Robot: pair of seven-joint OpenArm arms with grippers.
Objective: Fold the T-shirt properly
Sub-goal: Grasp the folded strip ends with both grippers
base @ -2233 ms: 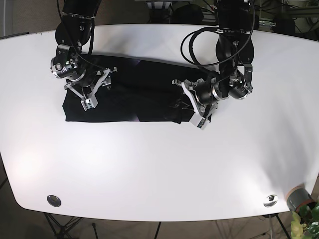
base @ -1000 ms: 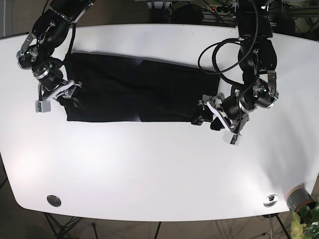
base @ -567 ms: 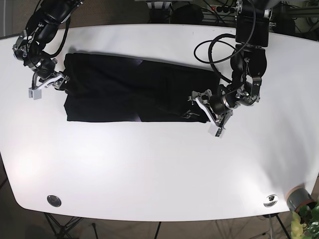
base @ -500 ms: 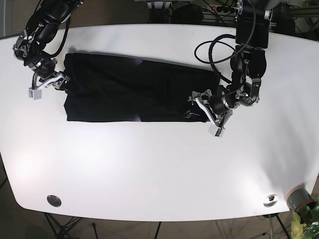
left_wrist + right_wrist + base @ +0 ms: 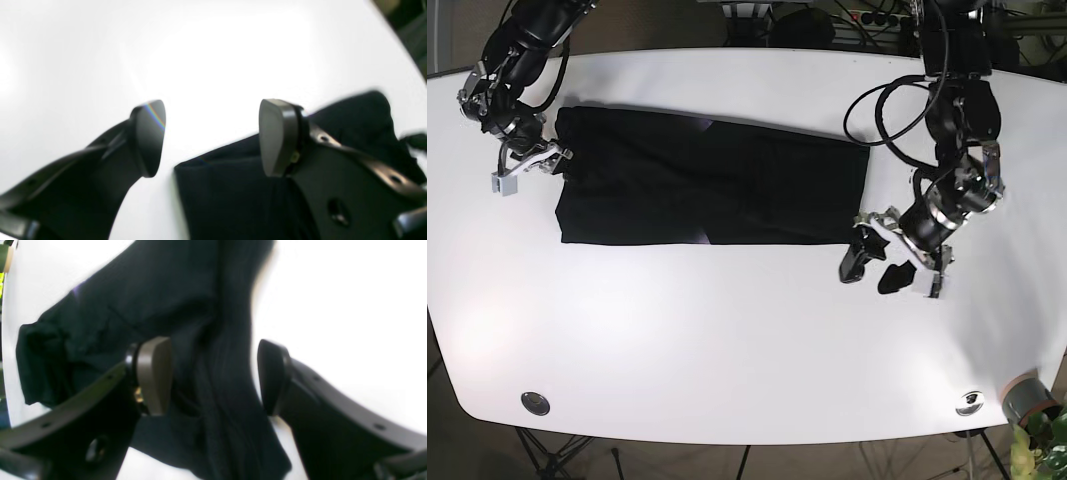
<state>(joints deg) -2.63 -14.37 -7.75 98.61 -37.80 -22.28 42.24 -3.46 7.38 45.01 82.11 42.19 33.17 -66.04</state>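
Note:
The black T-shirt (image 5: 712, 180) lies as a long flat band across the far half of the white table (image 5: 727, 330). My left gripper (image 5: 874, 270) is open and empty, just off the shirt's lower right corner. In the left wrist view the gripper (image 5: 213, 138) hangs over bare table with the shirt's corner (image 5: 233, 200) below it. My right gripper (image 5: 527, 163) is at the shirt's left edge. In the right wrist view the gripper (image 5: 213, 376) is open, its jaws straddling a ridge of the black cloth (image 5: 150, 300) without closing on it.
Two round metal fittings (image 5: 535, 403) (image 5: 970, 402) sit near the table's front edge. A grey cup (image 5: 1025, 398) and a green plant stand beyond the front right corner. Cables and dark equipment are behind the far edge.
My left gripper has moved off the shirt's right end, up and right over bare table. The shirt's right end now lies flat. My right gripper stays at the left edge.

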